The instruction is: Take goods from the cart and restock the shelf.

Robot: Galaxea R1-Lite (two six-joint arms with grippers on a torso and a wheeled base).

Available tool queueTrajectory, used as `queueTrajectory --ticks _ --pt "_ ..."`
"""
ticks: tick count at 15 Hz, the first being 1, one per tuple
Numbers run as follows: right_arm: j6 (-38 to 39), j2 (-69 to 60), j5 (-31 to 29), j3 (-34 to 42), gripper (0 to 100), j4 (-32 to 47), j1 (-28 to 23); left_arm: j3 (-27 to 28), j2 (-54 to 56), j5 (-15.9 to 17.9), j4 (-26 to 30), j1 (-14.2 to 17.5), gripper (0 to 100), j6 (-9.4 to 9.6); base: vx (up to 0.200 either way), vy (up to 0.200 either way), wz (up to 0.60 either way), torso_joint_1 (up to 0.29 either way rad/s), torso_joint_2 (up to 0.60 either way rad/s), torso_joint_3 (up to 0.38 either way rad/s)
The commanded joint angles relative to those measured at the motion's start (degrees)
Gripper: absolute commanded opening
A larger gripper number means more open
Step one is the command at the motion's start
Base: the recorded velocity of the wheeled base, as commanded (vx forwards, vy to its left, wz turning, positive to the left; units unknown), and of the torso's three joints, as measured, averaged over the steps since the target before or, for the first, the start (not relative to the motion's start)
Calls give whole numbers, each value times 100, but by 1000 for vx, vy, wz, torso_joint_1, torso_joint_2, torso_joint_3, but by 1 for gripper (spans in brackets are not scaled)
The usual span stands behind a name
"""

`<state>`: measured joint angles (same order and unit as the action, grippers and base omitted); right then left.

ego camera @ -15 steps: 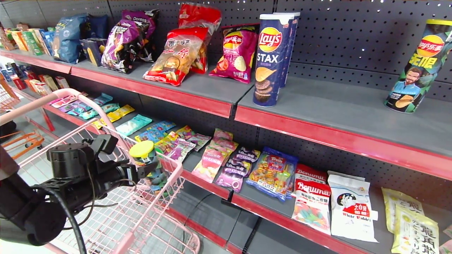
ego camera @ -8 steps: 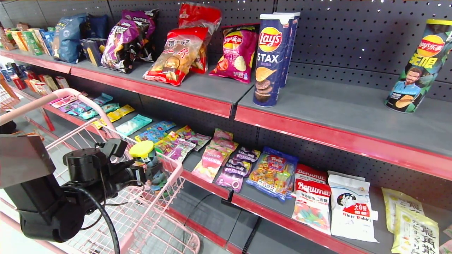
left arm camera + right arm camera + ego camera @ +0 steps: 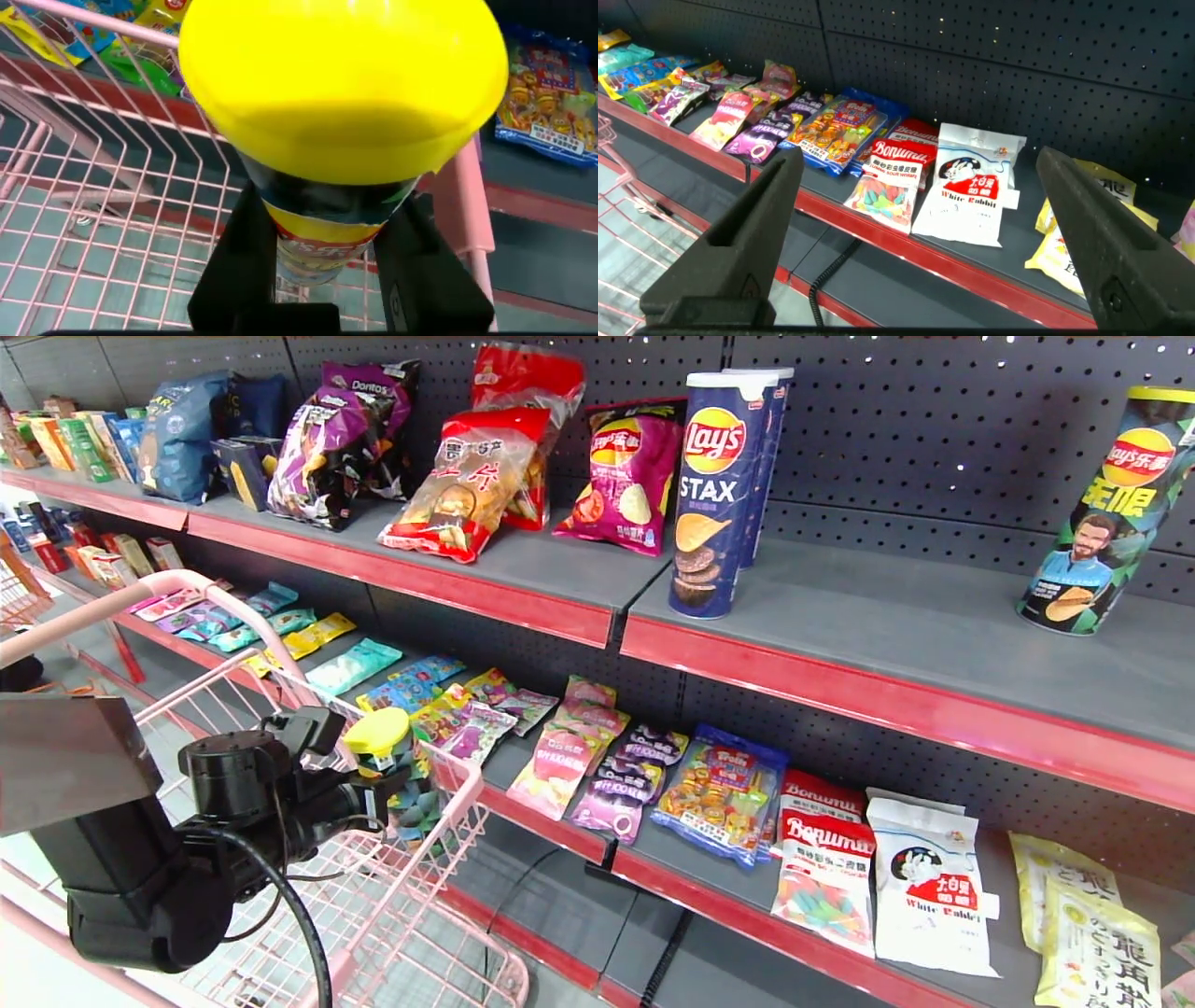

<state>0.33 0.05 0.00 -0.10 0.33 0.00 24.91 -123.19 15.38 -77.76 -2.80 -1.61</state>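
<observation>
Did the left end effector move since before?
Yes. The left end effector slid right, toward the yellow-lidded can, nearer the cart's pink front rim.

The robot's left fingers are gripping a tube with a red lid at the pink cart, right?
No: the lid is yellow, not red, as the left wrist view shows. The left fingers do grip the tube at the pink cart.
</observation>
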Motion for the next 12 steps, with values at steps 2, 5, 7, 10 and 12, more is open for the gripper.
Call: queueTrajectory --ticks 2,5,7,10,12 --pt "2 4 0 1 100 2 0 -117 1517 175 789 26 0 -32 0 0 0 0 0 0" --pt "11 4 9 1 100 2 0 902 3688 193 3549 96 0 -261 0 0 0 0 0 0" --pt "11 4 0 1 100 2 0 1693 4672 184 5008 105 0 -331 0 0 0 0 0 0" --pt "11 4 9 1 100 2 0 1772 6386 184 6572 69 0 -147 0 0 0 0 0 0" --pt "2 4 18 1 100 2 0 1526 7441 193 7434 69 0 143 0 0 0 0 0 0"
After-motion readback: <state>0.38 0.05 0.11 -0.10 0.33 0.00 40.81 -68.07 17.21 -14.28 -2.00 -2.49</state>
